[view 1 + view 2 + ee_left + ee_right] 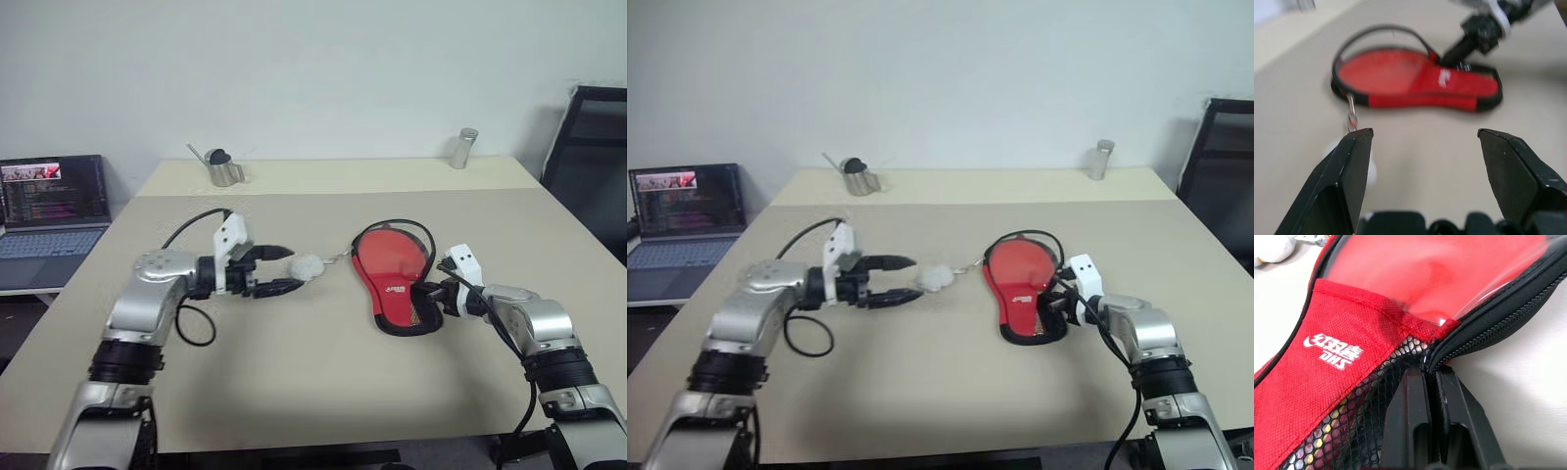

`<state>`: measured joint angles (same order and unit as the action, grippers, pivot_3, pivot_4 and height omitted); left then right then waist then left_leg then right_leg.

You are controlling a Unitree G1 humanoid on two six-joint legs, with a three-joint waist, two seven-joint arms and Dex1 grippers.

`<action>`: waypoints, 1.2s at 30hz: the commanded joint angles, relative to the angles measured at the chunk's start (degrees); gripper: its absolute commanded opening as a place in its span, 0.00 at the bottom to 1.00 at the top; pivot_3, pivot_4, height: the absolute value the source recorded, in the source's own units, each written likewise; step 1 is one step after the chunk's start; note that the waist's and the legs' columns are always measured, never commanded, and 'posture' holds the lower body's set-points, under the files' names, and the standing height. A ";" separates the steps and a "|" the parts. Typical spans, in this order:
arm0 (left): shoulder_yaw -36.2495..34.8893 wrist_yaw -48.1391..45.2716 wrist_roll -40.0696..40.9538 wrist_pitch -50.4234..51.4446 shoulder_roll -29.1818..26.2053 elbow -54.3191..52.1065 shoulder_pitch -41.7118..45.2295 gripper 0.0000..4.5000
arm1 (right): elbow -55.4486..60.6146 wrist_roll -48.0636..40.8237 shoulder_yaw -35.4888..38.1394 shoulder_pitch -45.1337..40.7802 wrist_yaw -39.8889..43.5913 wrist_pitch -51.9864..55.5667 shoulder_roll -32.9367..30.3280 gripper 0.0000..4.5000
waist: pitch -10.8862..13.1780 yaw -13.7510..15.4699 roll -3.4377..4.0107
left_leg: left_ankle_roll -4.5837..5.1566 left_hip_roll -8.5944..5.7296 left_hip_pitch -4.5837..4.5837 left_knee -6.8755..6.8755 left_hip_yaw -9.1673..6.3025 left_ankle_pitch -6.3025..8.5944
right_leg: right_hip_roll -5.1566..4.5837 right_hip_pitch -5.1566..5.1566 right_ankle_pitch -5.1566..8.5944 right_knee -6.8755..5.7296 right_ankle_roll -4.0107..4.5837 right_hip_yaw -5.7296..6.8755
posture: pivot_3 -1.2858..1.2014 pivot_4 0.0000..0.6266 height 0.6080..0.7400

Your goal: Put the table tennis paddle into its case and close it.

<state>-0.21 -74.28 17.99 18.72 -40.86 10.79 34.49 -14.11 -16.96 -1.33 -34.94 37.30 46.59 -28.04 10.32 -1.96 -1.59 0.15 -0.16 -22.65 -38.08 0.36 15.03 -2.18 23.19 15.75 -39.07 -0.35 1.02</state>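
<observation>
1. Case (394, 276): red pouch with black edging, flat on the counter (323, 382). Long axis runs from its round end, far from the robot, to its narrow neck, near the robot. The red face showing inside the round end appears to be the paddle (1386, 71); handle not visible.
2. Right claw (1431, 377): fingers pressed together, pinching the zip edge at the case's neck, beside the mesh pocket. Nearer arm by far; judged the one to draw the zip.
3. Left claw (284, 270): fingers spread, holding nothing, pointing toward the case, which lies well apart ahead of its tips.
4. White fluffy ball (308, 266): just beyond the left claw, linked to the case's round end.
</observation>
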 commanded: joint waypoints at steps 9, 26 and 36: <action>-2.03 -0.59 4.52 4.71 -3.58 -12.00 -8.54 0.83 | 9.38 -2.46 -2.24 -2.05 0.80 5.52 6.55 0.00 | 0.00 -0.51 0.00 | 0.01 0.08 0.00 0.07 0.04 0.01 | 0.06 0.08 0.00 -0.02 0.00 -0.05 | 0.52 0.24 1.00; -4.29 -0.93 9.45 7.71 -8.53 -18.46 -15.68 0.83 | 34.98 -9.17 3.08 8.42 -10.90 30.91 13.46 0.00 | 0.01 0.33 0.02 | 0.00 0.04 -0.18 0.08 -0.05 0.01 | -0.03 0.15 0.01 0.09 0.00 0.04 | 0.52 0.24 1.00; -1.94 -5.68 10.24 7.46 -10.57 -20.73 -17.47 0.83 | 49.11 -12.06 6.52 14.41 -16.44 44.12 18.95 0.00 | 0.02 0.16 0.02 | 0.00 0.03 -0.16 0.11 -0.06 0.01 | -0.01 0.16 0.02 0.09 0.00 0.04 | 0.52 0.24 1.00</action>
<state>-1.86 -78.74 27.20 27.02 -50.44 -8.24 16.98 31.31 -27.25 4.53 -20.45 21.11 89.18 -9.90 10.34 -1.80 -1.56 0.15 -0.14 -22.80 -37.96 0.30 15.05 -2.19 23.35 15.77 -38.99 -0.35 1.05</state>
